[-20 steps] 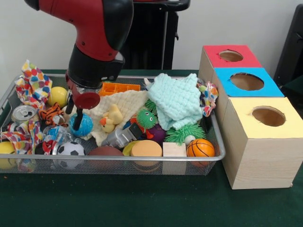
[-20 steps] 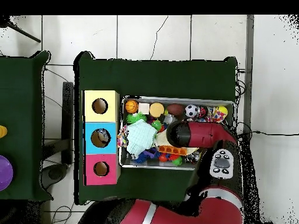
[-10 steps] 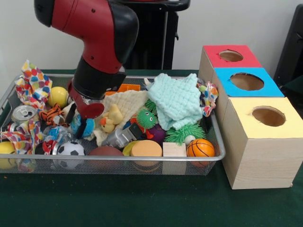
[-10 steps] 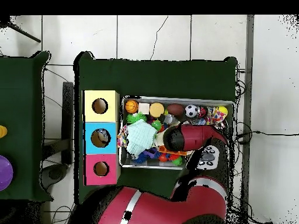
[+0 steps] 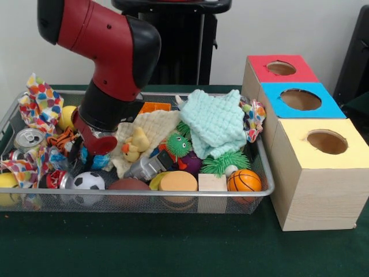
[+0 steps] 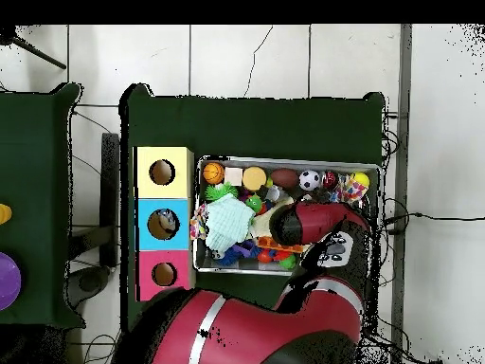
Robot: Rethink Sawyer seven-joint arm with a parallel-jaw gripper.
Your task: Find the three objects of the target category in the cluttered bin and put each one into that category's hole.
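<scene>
The bin (image 5: 173,203) is a silver wire-mesh basket full of toys, balls, cloths and a can; it also shows in the overhead view (image 6: 380,194). The hole (image 5: 281,68) is in the red-topped box at the back right, and shows in the overhead view (image 6: 164,274). My gripper (image 5: 81,157) is low in the bin's left part, down among the clutter beside a blue ball (image 5: 99,162) and just above a soccer ball (image 5: 88,181). The clutter and the wrist hide its tips. In the overhead view the red arm (image 6: 313,223) covers it.
The blue-topped box (image 5: 301,99) and the yellow-topped box (image 5: 327,141) stand in front of the red one. In the bin lie a yellow duck (image 5: 136,144), a green monster toy (image 5: 178,144), a mint cloth (image 5: 216,121), a basketball (image 5: 244,180) and a can (image 5: 27,138).
The arm has come down and shifted left in the front view. The gripper has sunk from above the blue ball into the clutter beside it.
</scene>
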